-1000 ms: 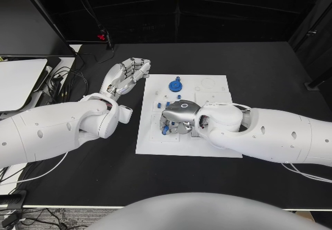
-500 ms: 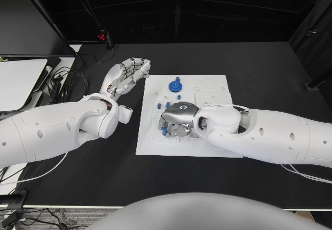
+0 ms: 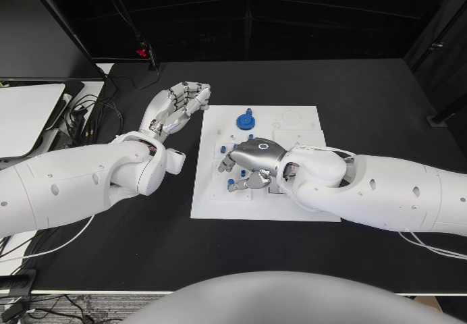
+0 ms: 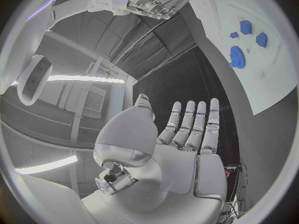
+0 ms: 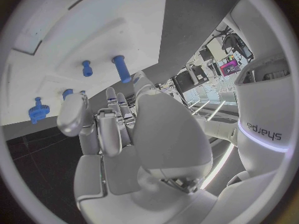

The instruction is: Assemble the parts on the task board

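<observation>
We note the right hand (image 3: pixel 252 160) curled, holding nothing, over the task board (image 3: pixel 301 145), the left hand (image 3: pixel 178 105) spread beside its left edge.

Right hand (image 3: pixel 251 156) — now slightly farther up the task board (image 3: pixel 301 202) — over the small blue parts (image 3: pixel 231 182).

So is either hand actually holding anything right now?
The left hand holds nothing, fingers apart. The right hand curls over the board; it holds nothing either.
</observation>
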Robot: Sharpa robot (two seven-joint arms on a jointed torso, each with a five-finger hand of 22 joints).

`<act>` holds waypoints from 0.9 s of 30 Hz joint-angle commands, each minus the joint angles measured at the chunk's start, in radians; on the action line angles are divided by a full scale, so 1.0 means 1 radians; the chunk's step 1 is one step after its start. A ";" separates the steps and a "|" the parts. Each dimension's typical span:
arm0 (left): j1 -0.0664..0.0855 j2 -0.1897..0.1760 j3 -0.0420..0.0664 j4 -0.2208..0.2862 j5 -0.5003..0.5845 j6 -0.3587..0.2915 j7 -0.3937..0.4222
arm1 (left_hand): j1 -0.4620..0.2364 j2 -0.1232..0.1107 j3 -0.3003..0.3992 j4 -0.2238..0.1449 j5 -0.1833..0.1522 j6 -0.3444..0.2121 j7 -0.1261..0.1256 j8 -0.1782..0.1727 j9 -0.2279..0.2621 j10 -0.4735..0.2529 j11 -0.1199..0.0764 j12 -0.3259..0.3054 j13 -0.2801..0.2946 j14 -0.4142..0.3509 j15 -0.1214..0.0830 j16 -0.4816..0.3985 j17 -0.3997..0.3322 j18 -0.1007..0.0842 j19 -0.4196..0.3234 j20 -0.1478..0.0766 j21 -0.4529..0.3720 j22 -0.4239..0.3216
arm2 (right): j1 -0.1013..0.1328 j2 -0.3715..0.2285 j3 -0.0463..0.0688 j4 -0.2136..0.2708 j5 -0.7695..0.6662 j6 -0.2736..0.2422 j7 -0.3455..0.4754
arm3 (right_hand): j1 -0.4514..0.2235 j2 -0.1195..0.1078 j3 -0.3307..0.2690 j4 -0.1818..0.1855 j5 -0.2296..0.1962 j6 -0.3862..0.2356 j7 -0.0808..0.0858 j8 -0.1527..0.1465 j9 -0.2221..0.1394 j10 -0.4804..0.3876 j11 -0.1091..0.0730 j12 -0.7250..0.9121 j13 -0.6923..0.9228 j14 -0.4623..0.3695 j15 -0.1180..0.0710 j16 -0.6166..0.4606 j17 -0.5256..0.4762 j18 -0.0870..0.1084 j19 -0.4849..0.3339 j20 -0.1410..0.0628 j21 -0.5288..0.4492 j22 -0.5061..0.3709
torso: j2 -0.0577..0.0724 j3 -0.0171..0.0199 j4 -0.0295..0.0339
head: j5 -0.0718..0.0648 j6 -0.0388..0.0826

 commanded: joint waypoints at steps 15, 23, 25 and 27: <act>0.000 0.018 0.001 -0.019 0.039 0.007 0.087 | 0.008 0.005 -0.008 0.000 0.006 -0.002 0.140 0.007 -0.004 -0.001 0.000 0.004 -0.004 -0.006 0.000 0.006 -0.004 -0.014 0.007 0.003 -0.001 -0.003 | 0.052 -0.329 0.002 0.152 0.901 -0.118 0.216 | -0.088 0.036 -0.098 -0.007 0.120 -0.074 0.001 0.052 0.006 0.014 -0.007 0.145 0.040 -0.319 0.012 -0.440 -0.672 0.095 -0.326 0.012 -0.541 -0.328 | -0.009 -0.0068 0.0029 | -0.066 0.015; 0.000 0.031 0.001 -0.027 0.058 0.005 0.087 | 0.013 0.005 -0.008 -0.001 0.007 -0.004 0.140 0.007 -0.006 -0.003 0.000 0.005 -0.007 -0.007 0.000 0.008 -0.007 -0.014 0.007 0.003 -0.001 -0.004 | 0.060 -0.452 0.000 0.199 0.874 -0.052 0.119 | -0.185 0.086 -0.208 -0.004 0.184 -0.184 -0.025 0.147 0.023 0.004 -0.047 0.553 0.323 -0.432 -0.019 -0.464 -0.714 0.091 -0.366 -0.004 -0.667 -0.403 | -0.010 -0.0068 -0.0009 | -0.119 0.034; 0.000 0.033 0.001 -0.028 0.059 0.005 0.088 | 0.013 0.005 -0.008 -0.001 0.007 -0.004 0.140 0.007 -0.006 -0.003 0.000 0.005 -0.007 -0.007 0.000 0.008 -0.007 -0.014 0.007 0.003 -0.001 -0.004 | 0.060 -0.472 0.000 0.210 0.850 -0.054 0.090 | -0.196 0.106 -0.254 0.002 0.185 -0.233 -0.029 0.217 0.036 -0.125 -0.046 0.742 0.478 -0.447 -0.009 -0.443 -0.716 0.092 -0.353 -0.009 -0.700 -0.420 | -0.011 -0.0076 -0.0017 | -0.129 0.034; 0.000 0.034 0.001 -0.028 0.060 0.004 0.088 | 0.013 0.005 -0.008 -0.001 0.007 -0.004 0.140 0.007 -0.006 -0.003 0.000 0.005 -0.007 -0.007 0.000 0.008 -0.007 -0.014 0.007 0.003 -0.001 -0.004 | 0.060 -0.490 0.000 0.220 0.828 -0.058 0.068 | -0.220 0.117 -0.272 -0.003 0.189 -0.260 -0.037 0.243 0.039 -0.126 -0.052 0.822 0.530 -0.471 -0.009 -0.435 -0.716 0.091 -0.362 -0.007 -0.713 -0.421 | -0.010 -0.0073 -0.0014 | -0.139 0.036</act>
